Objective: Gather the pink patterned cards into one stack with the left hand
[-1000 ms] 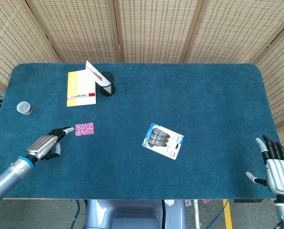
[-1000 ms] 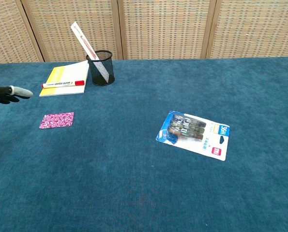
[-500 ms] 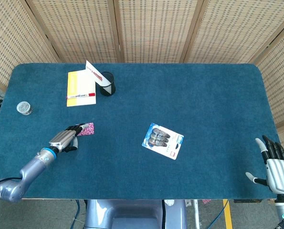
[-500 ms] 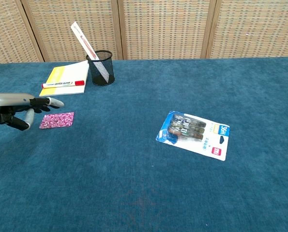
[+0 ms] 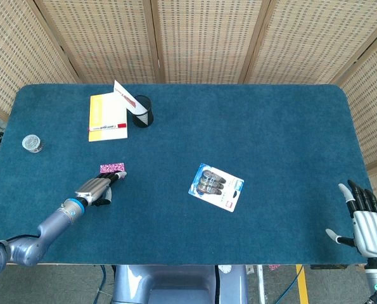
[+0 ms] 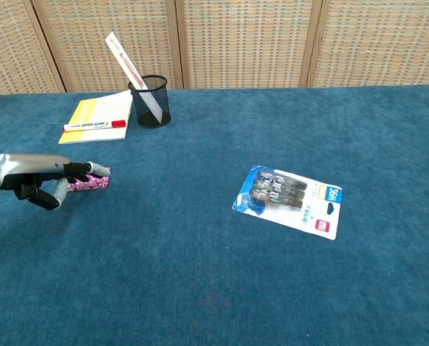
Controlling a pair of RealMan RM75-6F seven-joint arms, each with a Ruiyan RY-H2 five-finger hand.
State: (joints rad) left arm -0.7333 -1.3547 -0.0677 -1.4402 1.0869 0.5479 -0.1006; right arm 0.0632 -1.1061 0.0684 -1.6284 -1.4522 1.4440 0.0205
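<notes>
The pink cards (image 5: 112, 168) are lying flat on the blue tabletop (image 5: 270, 139), just in front of the yellow notepad (image 5: 107, 118) and well to the left of the blister pack (image 5: 216, 187). Only one pink patch is showing, so they are probably sitting as a single pile already, though the views are too small to be sure how many there are. The left robot hand (image 5: 97, 189) is reaching out low over the tabletop, forearm nearly level, with its fingers (image 6: 81, 170) stretched forward and lying over the near part of the cards, the thumb hanging below. This flat, palm-down pose suits pressing or sliding thin cards, which offer no edge to grab from above. Whether the fingertips are actually pressing on the cards or just hovering above them cannot be told; nothing is being gripped, and the fingers are extended, not curled.

The right robot hand (image 5: 364, 223) is held above the table at the near right edge, fingers spread and upright, holding nothing, well clear of the work. A red marker (image 6: 94, 125) is lying on the notepad, beside the black mesh cup (image 6: 151, 101).
</notes>
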